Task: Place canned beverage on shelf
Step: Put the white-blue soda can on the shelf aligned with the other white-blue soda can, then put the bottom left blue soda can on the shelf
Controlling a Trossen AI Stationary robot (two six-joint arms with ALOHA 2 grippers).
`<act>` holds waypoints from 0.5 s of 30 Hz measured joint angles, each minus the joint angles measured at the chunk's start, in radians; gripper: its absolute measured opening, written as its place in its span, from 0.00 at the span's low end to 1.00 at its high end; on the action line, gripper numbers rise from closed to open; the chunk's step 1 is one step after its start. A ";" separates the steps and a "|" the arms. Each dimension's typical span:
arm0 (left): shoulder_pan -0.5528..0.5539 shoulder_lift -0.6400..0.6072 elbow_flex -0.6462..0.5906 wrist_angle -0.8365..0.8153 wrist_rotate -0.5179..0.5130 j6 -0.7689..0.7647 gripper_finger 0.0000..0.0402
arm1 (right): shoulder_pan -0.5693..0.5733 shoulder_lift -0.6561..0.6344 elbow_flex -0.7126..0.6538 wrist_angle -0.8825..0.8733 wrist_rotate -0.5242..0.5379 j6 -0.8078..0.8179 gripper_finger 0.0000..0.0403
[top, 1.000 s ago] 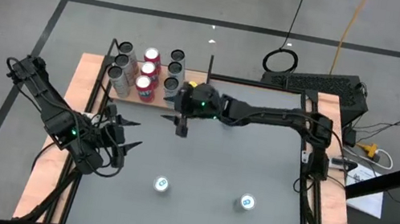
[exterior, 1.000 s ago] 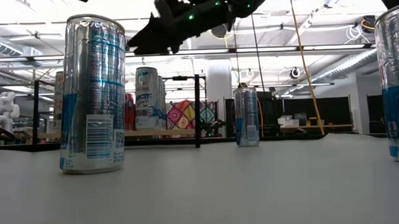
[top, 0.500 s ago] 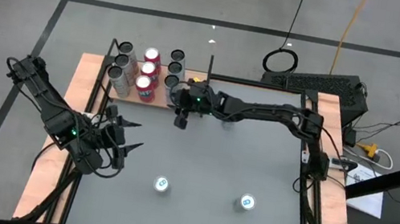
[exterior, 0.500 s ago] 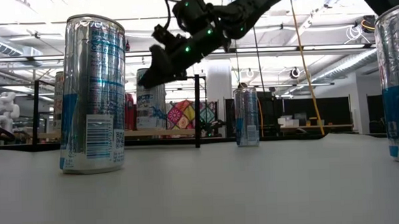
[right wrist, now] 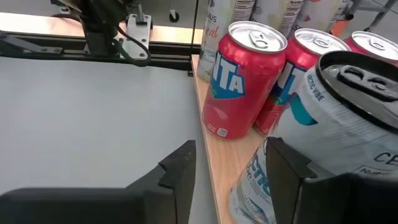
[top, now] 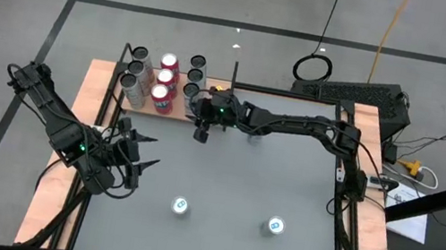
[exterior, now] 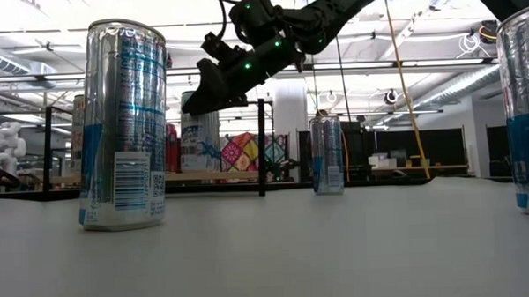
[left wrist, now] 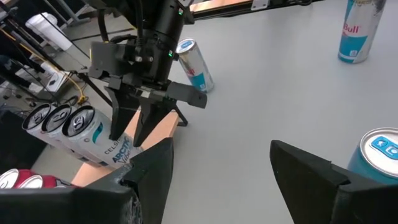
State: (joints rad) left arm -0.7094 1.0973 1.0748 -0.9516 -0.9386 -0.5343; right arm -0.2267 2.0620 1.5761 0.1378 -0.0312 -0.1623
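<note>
Two loose cans stand nearest, at the table's front: front-left can (top: 180, 206) and front-right can (top: 276, 227), both upright and well apart. The left gripper (top: 135, 151) waits just behind them on the left side, jaws wide apart and empty.

A third can (exterior: 326, 155) stands upright mid-table, still off the shelf. At the far-left corner is the shelf (top: 180, 111), already loaded with cans. The right gripper (top: 201, 129) hangs over its front edge, jaws partly apart. Nothing reads as clamped between them. A silver edge can (right wrist: 348, 118) sits on the shelf just past its fingertips (right wrist: 180, 168), beside a red can (right wrist: 239, 87).

Risks, as I judge them:
- The gripper is very close to the edge can, so a sideways move could tip it off the board or into the red cans.
- The shelf is crowded, so the next can has little room and may knock its neighbours.
- The arm lies across the third can, so a low retreat could clip it.

View differences:
- The right wrist view shows the edge can's base on the wood, close to the lip. The high view gives only can tops and sides.
- The low view shows the gripper's fingertips at the can's upper part.
- The left wrist view shows the third can clear of the arm, whereas in the high view the arm hides it.
</note>
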 joint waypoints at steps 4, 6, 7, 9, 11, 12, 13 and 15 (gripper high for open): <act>0.000 0.000 0.000 0.001 0.001 -0.002 0.64 | 0.032 -0.023 0.000 -0.035 -0.021 -0.003 0.32; 0.000 0.000 0.000 0.000 0.002 -0.002 0.64 | 0.056 -0.055 0.000 -0.092 -0.023 -0.003 0.32; 0.000 0.000 0.000 0.001 0.003 -0.005 0.64 | 0.070 -0.076 0.000 -0.121 -0.023 -0.003 0.32; 0.000 0.000 0.000 0.004 0.006 -0.007 0.64 | 0.102 -0.125 0.000 -0.214 -0.023 -0.005 0.32; 0.000 0.000 0.000 0.008 0.009 -0.008 0.64 | 0.137 -0.173 0.000 -0.315 -0.023 -0.006 0.32; 0.000 0.000 0.000 0.013 0.015 -0.008 0.64 | 0.156 -0.200 0.000 -0.376 -0.022 -0.006 0.32; 0.000 0.000 0.000 0.022 0.021 -0.008 0.64 | 0.175 -0.223 0.000 -0.434 -0.023 -0.006 0.32; 0.000 0.000 0.000 0.047 0.026 -0.007 0.64 | 0.211 -0.273 0.000 -0.542 -0.023 0.006 0.32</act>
State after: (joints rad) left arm -0.7094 1.0973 1.0752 -0.9043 -0.9122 -0.5416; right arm -0.0154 1.7888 1.5764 -0.4042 -0.0540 -0.1568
